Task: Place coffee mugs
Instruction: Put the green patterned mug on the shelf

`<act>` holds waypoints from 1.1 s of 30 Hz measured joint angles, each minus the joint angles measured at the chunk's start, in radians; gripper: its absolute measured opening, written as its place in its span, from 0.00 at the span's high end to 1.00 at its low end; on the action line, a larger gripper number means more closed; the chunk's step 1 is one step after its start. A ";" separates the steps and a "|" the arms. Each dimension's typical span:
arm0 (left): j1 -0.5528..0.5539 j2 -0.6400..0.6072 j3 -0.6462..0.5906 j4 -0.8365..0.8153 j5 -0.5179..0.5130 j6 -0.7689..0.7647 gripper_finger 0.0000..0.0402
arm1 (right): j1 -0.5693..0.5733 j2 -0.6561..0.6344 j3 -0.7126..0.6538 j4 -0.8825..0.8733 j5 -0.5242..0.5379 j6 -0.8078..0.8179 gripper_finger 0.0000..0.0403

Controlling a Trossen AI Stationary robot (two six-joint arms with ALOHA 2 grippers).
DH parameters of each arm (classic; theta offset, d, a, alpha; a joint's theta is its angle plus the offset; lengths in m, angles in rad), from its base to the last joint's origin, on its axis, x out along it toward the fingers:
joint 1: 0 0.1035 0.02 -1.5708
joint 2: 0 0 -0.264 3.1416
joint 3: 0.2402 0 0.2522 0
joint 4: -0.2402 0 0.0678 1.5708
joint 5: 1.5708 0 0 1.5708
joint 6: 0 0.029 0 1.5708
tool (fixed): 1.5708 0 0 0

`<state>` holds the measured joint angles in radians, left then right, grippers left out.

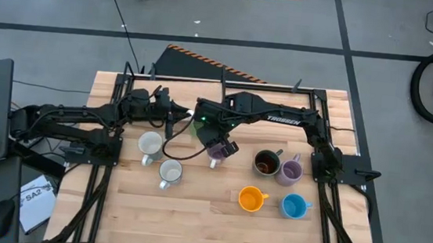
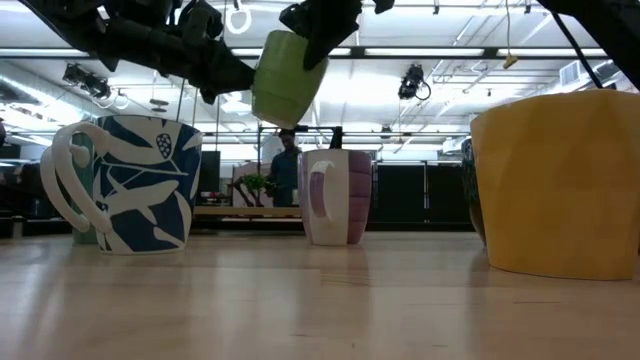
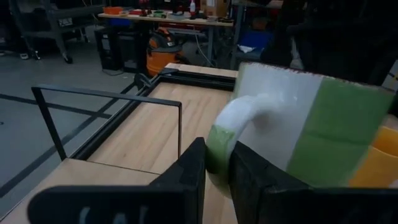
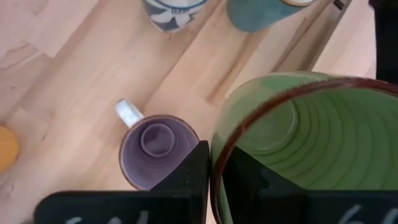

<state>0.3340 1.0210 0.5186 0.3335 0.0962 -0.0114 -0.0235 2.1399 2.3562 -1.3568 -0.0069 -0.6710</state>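
From above, the two pincers meet over the middle of the bench (image 1: 192,222). The right pincer (image 1: 205,128) holds the green mug (image 1: 202,130) in the air, and the left pincer (image 1: 171,116) reaches in from the side. A lilac mug (image 1: 217,149) sits just below them. Two white mugs (image 1: 150,144) stand near, under the left arm.

From the bench, the green mug (image 2: 288,76) hangs tilted, well off the wood.

The left wrist view shows the left pincer (image 3: 216,163) closed on the mug's white handle (image 3: 239,124).

The right wrist view shows the right pincer (image 4: 213,180) pinching the green rim (image 4: 261,93) — the mug is empty, and so is the lilac mug (image 4: 157,151) below.

This looks like a hand-over. One pincer should let go only when the other grips tight — then lower it slowly onto bare wood.
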 joint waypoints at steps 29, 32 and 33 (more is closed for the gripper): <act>0.013 0.000 -0.001 0.029 -0.095 -0.062 0.87 | -0.006 -0.007 0.000 0.026 0.127 0.099 0.87; 0.016 0.000 -0.001 0.033 -0.092 -0.062 0.88 | -0.010 -0.008 0.000 0.025 0.129 0.122 0.87; 0.016 0.000 -0.001 0.034 -0.093 -0.063 0.88 | -0.012 -0.008 0.000 0.024 0.129 0.127 0.86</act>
<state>0.3504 1.0214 0.5179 0.3671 0.0036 -0.0740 -0.0352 2.1323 2.3562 -1.3329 0.1221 -0.5443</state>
